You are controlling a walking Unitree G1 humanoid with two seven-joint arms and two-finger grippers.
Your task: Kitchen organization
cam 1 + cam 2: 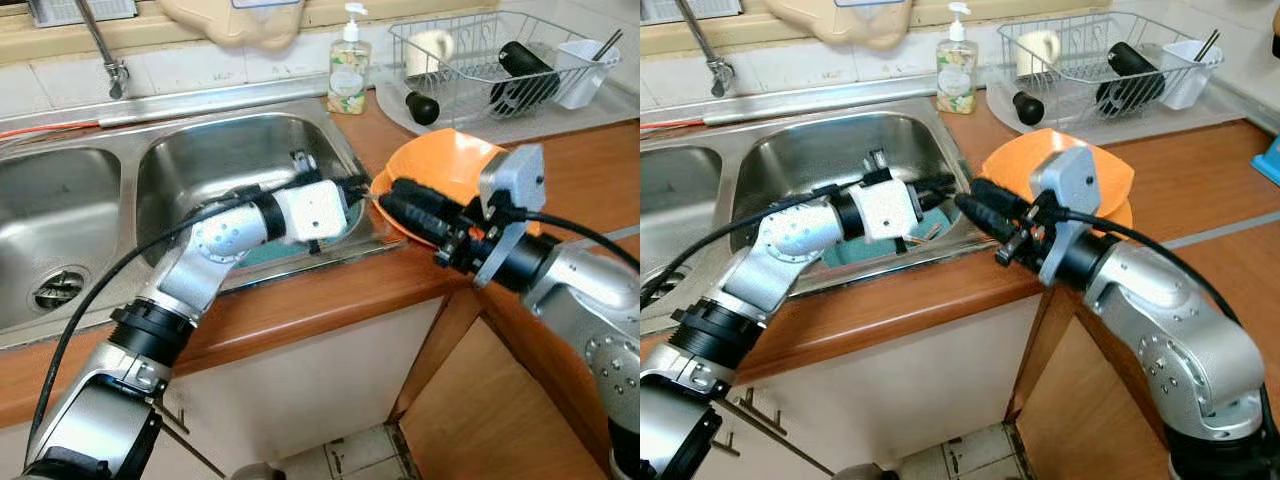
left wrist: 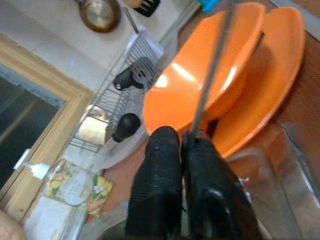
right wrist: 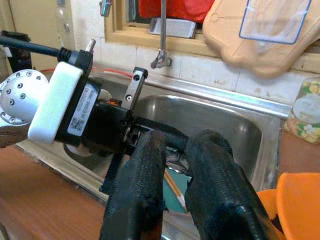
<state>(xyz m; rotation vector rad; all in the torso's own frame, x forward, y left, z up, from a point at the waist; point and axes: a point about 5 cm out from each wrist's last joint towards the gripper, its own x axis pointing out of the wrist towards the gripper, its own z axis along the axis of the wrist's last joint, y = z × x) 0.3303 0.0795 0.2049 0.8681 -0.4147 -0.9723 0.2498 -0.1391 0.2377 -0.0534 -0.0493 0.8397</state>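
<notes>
Two claws meet at sink [image 1: 200, 150] rim: left claw [image 2: 186, 150] closed on thin rod [image 2: 212, 70], right claw [image 3: 172, 165] slightly open. Risk: collision, orange bowl [image 1: 440, 165] at 2 o'clock knocked off table [image 1: 590, 170].

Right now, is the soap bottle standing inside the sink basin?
No, the soap bottle stands on the counter behind the sink, beside the dish rack.

— What is seen of the room beyond the grippers?

— A wooden countertop [image 1: 300, 305] is seen, with a stainless double sink [image 1: 60, 215] set into it. Behind, a pale tiled wall [image 1: 200, 65] is topped by a wooden window frame [image 3: 150, 36].

— And below?

— Cream cabinet fronts [image 1: 300, 390] are fitted under the counter, and a tiled floor [image 1: 350, 455] is glimpsed beneath. A tap [image 1: 105, 50] is mounted on the wall.
</notes>
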